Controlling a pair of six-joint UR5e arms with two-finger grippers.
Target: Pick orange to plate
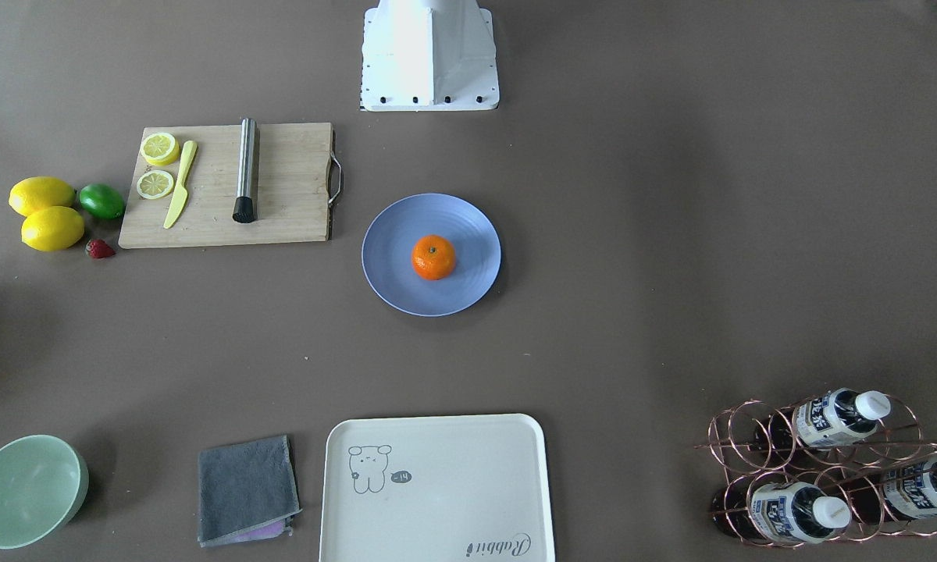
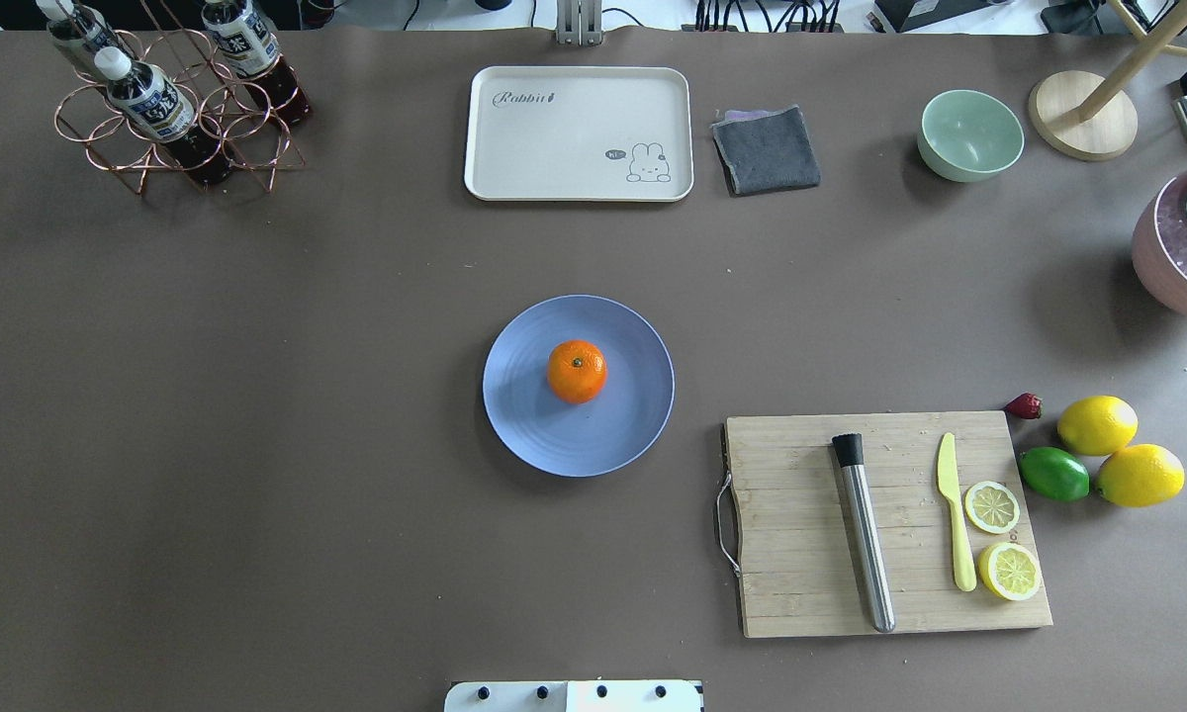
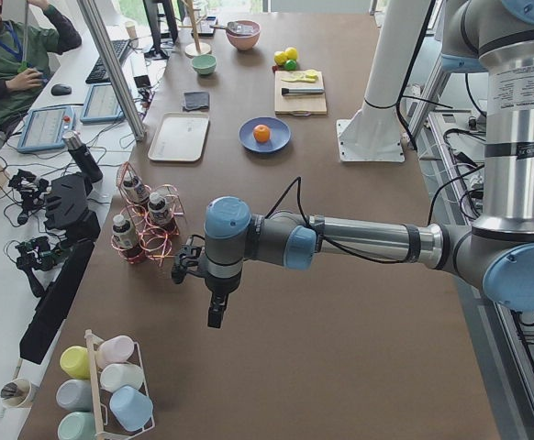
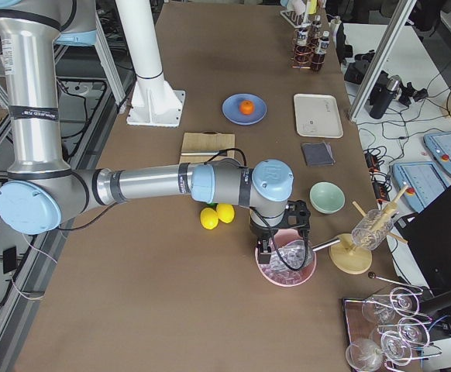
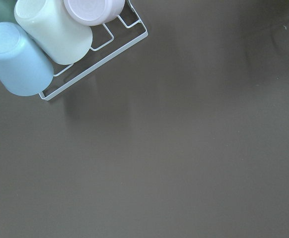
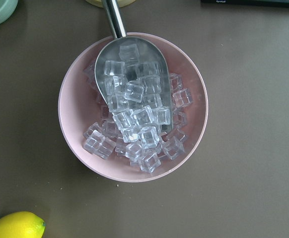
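Orange on plate, end effectors well apart

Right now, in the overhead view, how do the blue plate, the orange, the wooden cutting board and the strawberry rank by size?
Largest to smallest:
1. wooden cutting board
2. blue plate
3. orange
4. strawberry

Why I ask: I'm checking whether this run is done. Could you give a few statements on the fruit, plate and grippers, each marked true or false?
1. The orange rests on the plate. True.
2. A gripper holds the orange. False: the left gripper and right gripper hang at opposite table ends, far from it.
3. The lime lies beside two whole lemons. True.
4. The yellow knife lies on the plate. False: it lies on the cutting board.
5. The pink bowl holds ice cubes and a metal scoop. True.
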